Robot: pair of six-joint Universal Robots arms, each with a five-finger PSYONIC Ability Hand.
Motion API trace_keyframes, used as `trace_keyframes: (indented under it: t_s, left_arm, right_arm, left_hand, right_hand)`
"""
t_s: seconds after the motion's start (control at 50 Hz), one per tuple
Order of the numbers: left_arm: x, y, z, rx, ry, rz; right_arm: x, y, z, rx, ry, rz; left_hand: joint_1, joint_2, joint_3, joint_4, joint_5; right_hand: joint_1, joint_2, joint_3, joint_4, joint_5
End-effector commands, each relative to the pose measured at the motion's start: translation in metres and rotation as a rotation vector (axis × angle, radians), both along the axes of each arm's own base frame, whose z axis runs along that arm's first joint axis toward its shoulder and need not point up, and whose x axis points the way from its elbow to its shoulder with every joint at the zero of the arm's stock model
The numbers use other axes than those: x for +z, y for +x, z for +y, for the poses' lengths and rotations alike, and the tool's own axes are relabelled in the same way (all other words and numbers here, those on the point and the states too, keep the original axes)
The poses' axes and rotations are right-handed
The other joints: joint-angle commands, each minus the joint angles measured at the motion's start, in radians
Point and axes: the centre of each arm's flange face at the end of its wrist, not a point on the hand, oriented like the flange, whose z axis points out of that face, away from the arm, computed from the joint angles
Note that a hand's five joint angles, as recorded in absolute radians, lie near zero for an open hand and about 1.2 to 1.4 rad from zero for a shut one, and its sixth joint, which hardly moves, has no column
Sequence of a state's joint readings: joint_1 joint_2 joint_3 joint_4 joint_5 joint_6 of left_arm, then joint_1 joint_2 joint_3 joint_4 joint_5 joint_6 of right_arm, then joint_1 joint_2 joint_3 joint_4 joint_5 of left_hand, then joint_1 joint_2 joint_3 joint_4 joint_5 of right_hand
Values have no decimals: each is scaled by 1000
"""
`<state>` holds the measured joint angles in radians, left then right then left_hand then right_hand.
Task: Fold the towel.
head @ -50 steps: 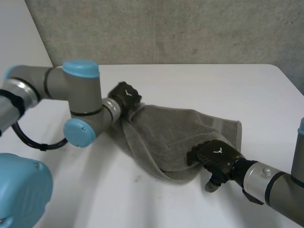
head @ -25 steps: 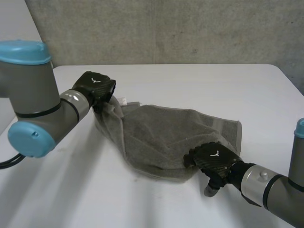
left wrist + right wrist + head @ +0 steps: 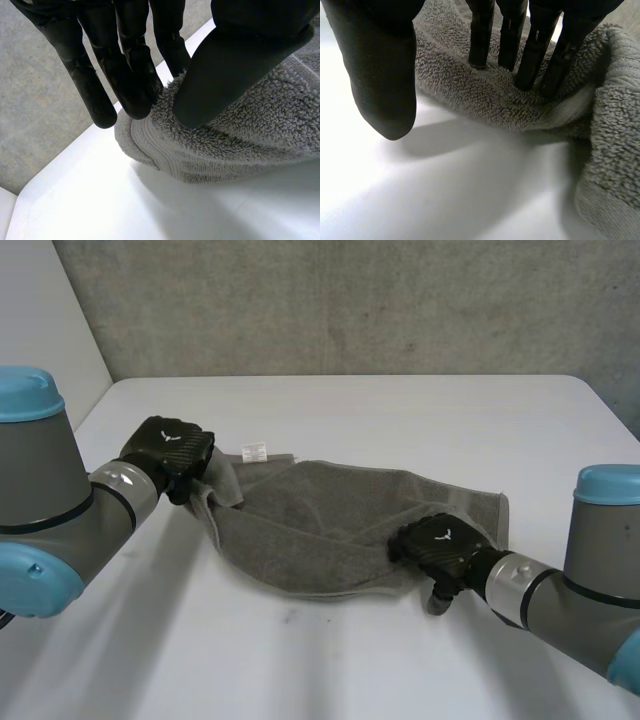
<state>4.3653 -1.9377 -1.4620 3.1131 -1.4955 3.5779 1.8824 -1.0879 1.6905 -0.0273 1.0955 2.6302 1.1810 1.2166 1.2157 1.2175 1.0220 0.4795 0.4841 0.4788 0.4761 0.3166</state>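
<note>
Pinching the towel [image 3: 340, 530] at the frame's left, the left hand [image 3: 170, 452] is clamping its end.
Right hand [image 3: 440, 545] is pressing straight, unclenched fingers [image 3: 481, 35] onto its lower-right edge.

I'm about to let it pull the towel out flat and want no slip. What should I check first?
1. Left hand pinching the towel: ok, thumb and fingers clamp its end.
2. Right hand gripping: not ok, fingers press on top, thumb off the cloth.
3. Towel lying flat: not ok, bunched.
4. Towel wholly on the table: not ok, left end held up.
5. Which corner the right hand covers: cannot tell.
</note>
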Motion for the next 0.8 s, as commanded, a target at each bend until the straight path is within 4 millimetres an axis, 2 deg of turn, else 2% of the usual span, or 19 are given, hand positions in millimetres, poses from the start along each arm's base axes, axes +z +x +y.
trace_keyframes:
  t_s: [0.02,0.18,0.26,0.28,0.32,0.44,0.48,0.5,0.54,0.56,0.6,0.62,0.66,0.68,0.7,0.72,0.76,0.78,0.8]
  left_arm:
    - [1,0,-1,1,-10,4]
    - [-1,0,-3,3,-14,9]
    - [-2,0,-4,13,-4,38]
    - [-2,0,-4,13,-4,38]
    - [-2,-1,-4,15,2,53]
    - [1,-2,-2,13,-2,61]
    - [2,-3,-1,9,-2,64]
    - [2,-3,-1,9,-2,64]
    - [16,-3,2,16,-29,100]
    - [17,-3,2,16,-30,100]
    - [48,1,10,29,-85,196]
    - [49,1,10,29,-85,197]
    - [75,3,19,36,-119,307]
    - [75,3,20,36,-119,308]
    - [90,5,26,38,-139,361]
    - [90,5,26,38,-139,361]
    - [118,11,42,34,-182,463]
    - [118,11,42,34,-182,463]
    - [129,14,50,32,-202,505]
  right_arm:
    - [-3,9,-1,8,-9,8]
    - [-5,19,-1,10,7,-12]
    - [-6,24,-2,18,3,-18]
    - [-6,24,-2,18,3,-18]
    - [-4,25,-3,15,1,-25]
    - [13,24,-11,-13,-31,-50]
    - [49,22,-12,-20,-112,-88]
    - [50,22,-12,-20,-112,-88]
    - [94,18,-12,-22,-205,-123]
    - [94,18,-12,-22,-206,-123]
    - [136,9,-13,-41,-250,-132]
    - [136,9,-13,-41,-251,-132]
    - [172,-5,-15,-75,-255,-126]
    - [172,-5,-15,-75,-255,-126]
    - [186,-11,-16,-86,-256,-114]
    - [187,-11,-16,-86,-256,-114]
    - [209,-20,-13,-80,-272,-72]
    - [210,-20,-13,-79,-272,-72]
    - [220,-24,-10,-74,-284,-47]
  left_hand:
    - [215,180,181,179,200]
    - [215,180,181,179,200]
    - [215,180,181,179,200]
    - [215,180,181,179,200]
    - [215,180,181,179,200]
    - [215,180,181,179,200]
    - [215,180,181,179,200]
    - [215,180,181,179,200]
    - [215,180,181,179,200]
    - [215,180,181,179,200]
    - [215,180,181,179,200]
    - [215,180,181,179,200]
    - [215,180,181,179,200]
    - [215,180,181,179,200]
    - [215,180,181,179,200]
    - [215,180,181,179,200]
    - [215,180,181,179,200]
    - [215,180,181,179,200]
    - [215,180,181,179,200]
  right_hand:
    - [37,32,38,40,25]
    - [210,206,211,214,199]
    - [511,507,512,515,500]
    - [513,508,513,516,501]
    - [883,879,884,887,872]
    - [917,912,917,920,905]
    - [917,912,917,920,905]
    - [917,912,917,920,905]
    - [917,912,917,920,905]
    - [917,912,917,920,905]
    - [917,912,917,920,905]
    - [917,912,917,920,905]
    - [917,912,917,920,905]
    - [917,912,917,920,905]
    - [917,912,917,920,905]
    - [917,912,917,920,905]
    - [917,912,917,920,905]
    - [917,912,917,920,905]
    - [917,912,917,920,905]
